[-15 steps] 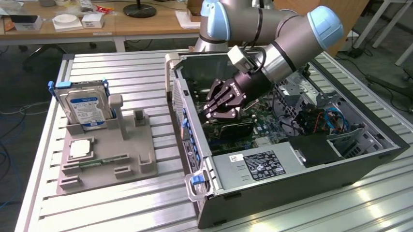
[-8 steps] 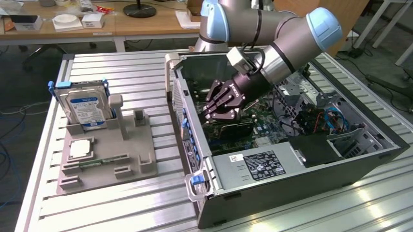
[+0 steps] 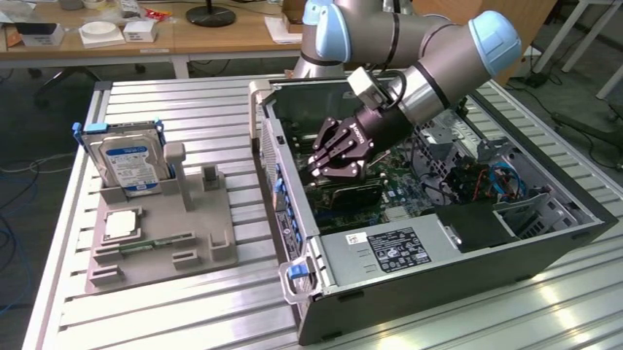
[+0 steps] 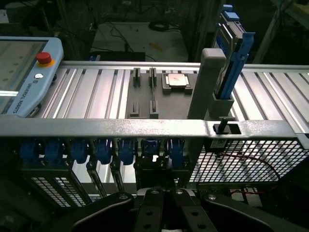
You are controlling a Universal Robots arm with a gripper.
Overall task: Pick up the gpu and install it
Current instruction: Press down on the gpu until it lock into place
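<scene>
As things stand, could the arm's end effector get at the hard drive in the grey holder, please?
Probably yes: the hard drive stands upright and uncovered in its holder, but the end effector sits inside the computer case and must lift over its wall.

A robotics lab: an aluminium-profile bench (image 3: 224,109) carries an open PC case (image 3: 438,219), with cluttered desks (image 3: 146,36) behind the bench.
</scene>
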